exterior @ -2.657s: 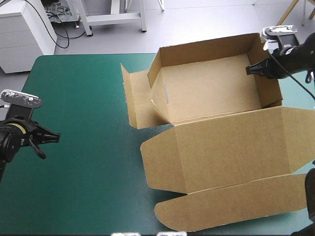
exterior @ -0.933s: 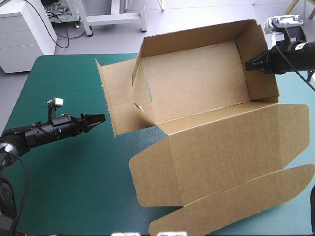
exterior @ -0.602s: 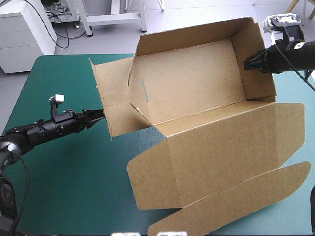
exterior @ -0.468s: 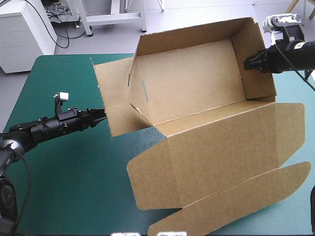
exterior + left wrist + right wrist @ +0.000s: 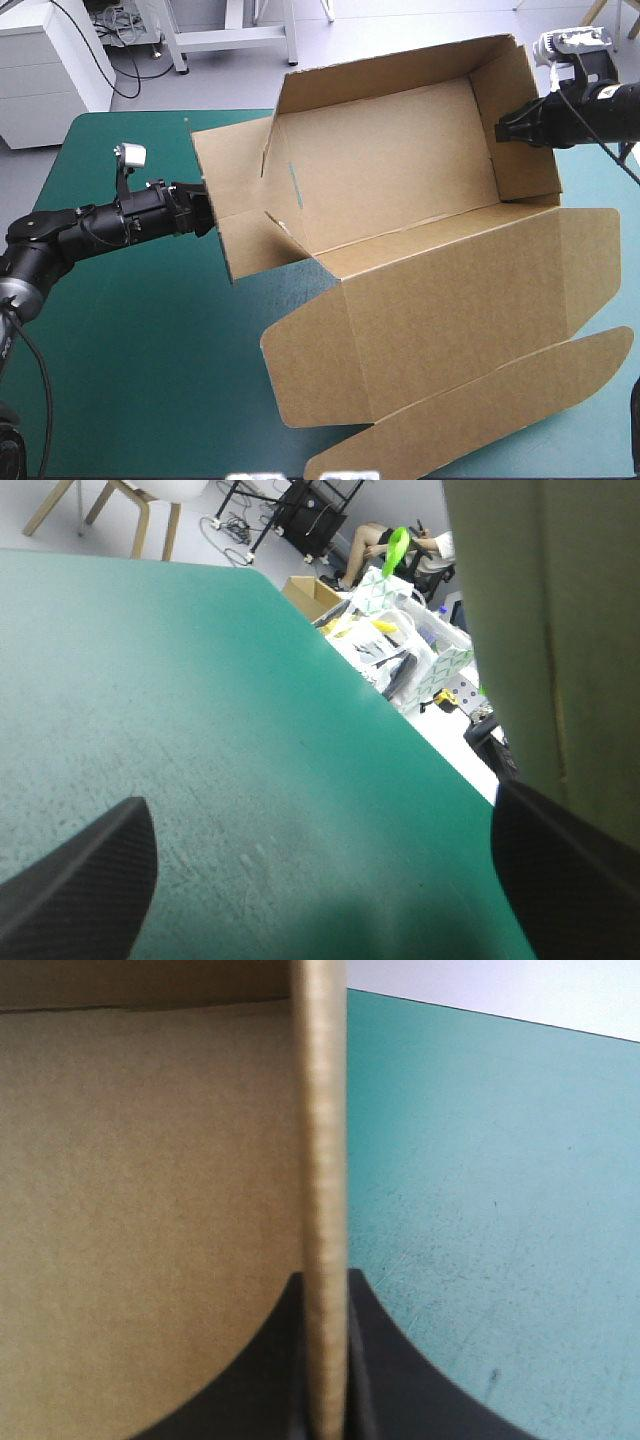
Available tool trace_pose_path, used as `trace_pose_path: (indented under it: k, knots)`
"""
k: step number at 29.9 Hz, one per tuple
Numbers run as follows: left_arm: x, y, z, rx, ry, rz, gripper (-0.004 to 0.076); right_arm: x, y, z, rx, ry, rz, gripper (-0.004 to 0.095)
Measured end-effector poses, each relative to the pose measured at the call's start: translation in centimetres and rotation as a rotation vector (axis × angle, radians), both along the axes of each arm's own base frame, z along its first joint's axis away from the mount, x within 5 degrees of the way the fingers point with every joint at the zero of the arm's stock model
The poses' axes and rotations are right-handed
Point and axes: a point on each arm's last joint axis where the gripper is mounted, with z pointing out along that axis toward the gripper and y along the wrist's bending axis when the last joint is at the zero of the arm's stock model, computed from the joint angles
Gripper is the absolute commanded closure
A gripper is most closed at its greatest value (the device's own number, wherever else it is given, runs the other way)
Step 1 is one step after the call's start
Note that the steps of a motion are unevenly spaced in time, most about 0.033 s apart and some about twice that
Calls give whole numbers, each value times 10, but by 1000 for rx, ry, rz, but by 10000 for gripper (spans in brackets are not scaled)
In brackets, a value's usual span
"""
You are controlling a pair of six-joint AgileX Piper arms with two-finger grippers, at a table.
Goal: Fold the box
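Box: the brown box (image 5: 400,170) is at the far right of the table. Its tray is open and looks raised and tilted rather than flat on the teal-green cover (image 5: 120,380).
Lid: the lid (image 5: 450,310) is unfolded and spreads toward the near right edge.
Right gripper: the right gripper (image 5: 503,131) is clamped on the tray's right wall (image 5: 322,1210). Its wrist view shows the right fingers (image 5: 250,1370) all but meeting, with the board's edge between them.
Left gripper: the left gripper (image 5: 200,210) is at the outer edge of the left flap (image 5: 235,215). Its wrist view shows the left fingers (image 5: 90,880) spread wide and gripping nothing. The board stands just ahead of one finger, and I cannot tell whether it is yet between the two.
Change: just before, the left gripper was drawn to a point and already at the edge of the flap. Now it is at the flap's edge with its fingers parted. The box and the right-hand grip match the pictures just before. Earlier still, the tray lay flatter and farther right.
Meaning: probably a set-up to pinch the left flap, with the right arm steadying the tray.
Step in hand: likely raising and tucking the left side.
Progress: the far and right walls are up, the left side is still splayed and the lid is untouched. Roughly midway, by my estimate.
Risk: if the flap misses the gap, a finger could push the board instead and swing the box about the right grip.
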Motion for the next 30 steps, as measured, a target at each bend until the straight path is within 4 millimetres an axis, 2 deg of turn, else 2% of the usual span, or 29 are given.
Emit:
trace_pose_path:
  k: [7, 13, 19, 25, 30]
  knots:
    - [-8, -13, 32, -7, -80, -46, 81, 2, -2, 2, -6, -29, -21, 903]
    - [-10, -21, 50, -10, -121, -77, 81, 5, 0, 3, -10, -56, -38, 903]
    - [-12, -27, 66, -16, -155, -105, 81, 9, 27, 5, -55, -101, -49, 904]
    - [-13, -28, 69, -28, -134, -111, 82, 11, 51, 9, -59, -166, -44, 904]
    - [-11, -27, 70, -9, -112, -86, 86, 12, 59, 12, -55, -205, -41, 903]
